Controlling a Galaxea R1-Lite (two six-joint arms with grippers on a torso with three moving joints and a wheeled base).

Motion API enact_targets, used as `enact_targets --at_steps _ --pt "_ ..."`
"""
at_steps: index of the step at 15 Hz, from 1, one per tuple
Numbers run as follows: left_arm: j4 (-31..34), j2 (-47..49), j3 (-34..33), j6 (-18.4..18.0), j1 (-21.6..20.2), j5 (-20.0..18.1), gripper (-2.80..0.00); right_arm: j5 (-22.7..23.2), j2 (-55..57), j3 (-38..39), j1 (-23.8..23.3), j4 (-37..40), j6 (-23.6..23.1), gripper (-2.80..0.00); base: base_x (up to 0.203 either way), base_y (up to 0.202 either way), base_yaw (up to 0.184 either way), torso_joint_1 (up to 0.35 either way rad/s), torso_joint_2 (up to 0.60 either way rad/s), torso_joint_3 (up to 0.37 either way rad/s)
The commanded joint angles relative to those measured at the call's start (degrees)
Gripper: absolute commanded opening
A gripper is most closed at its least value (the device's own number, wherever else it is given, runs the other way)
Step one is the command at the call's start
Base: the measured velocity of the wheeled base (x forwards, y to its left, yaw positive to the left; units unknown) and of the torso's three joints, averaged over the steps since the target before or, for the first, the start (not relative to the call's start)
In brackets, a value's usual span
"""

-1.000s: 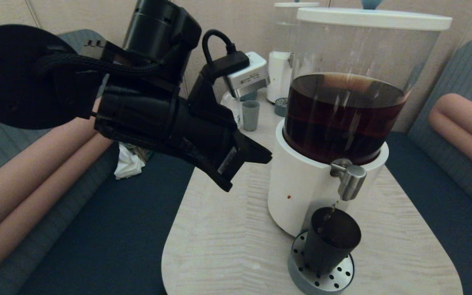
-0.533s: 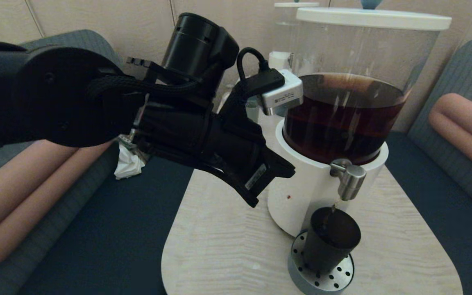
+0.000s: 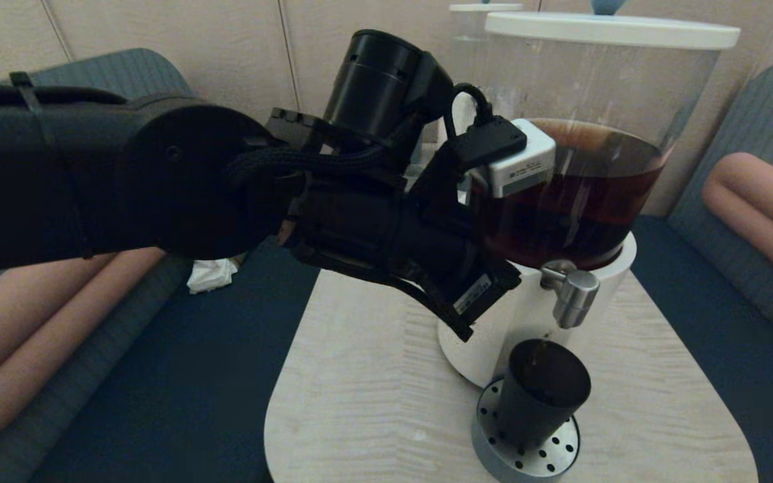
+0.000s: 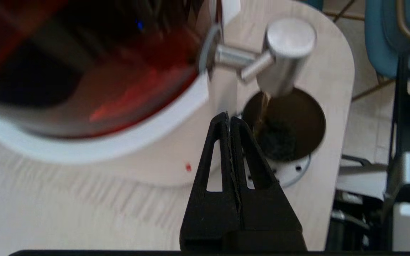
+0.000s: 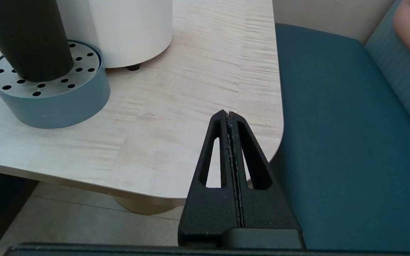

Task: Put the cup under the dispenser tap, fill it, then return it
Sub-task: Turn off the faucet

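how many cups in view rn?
1: the black cup on the perforated drip tray, under the dispenser tap. The left arm may hide others behind it.

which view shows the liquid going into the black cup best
The left wrist view: it looks down past the shut left end effector into the cup, with the stream falling from the dispenser tap. The head view shows the cup's mouth at an angle, the stream barely visible. The right wrist view shows only its outer wall.

The black cup stands upright on the perforated drip tray, directly under the steel tap, catching brown liquid.
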State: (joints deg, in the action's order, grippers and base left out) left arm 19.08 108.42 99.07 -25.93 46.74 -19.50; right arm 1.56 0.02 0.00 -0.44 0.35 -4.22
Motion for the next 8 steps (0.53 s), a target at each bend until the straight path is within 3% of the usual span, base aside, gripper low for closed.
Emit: enact_targets --at_steps 1,8 --pt "-0.6 1.3 0.4 -0.1 0.4 -0.1 -2.8 0.0 -0.2 0.0 0.0 0.0 -0.1 -2.8 0.0 0.0 0.0 0.0 0.0 0.0" --pt "-1.7 1.6 0.5 0.2 0.5 0.0 -2.8 0.0 -0.2 0.0 0.0 0.0 -0.1 -2.8 0.0 0.0 0.0 0.0 0.0 0.0"
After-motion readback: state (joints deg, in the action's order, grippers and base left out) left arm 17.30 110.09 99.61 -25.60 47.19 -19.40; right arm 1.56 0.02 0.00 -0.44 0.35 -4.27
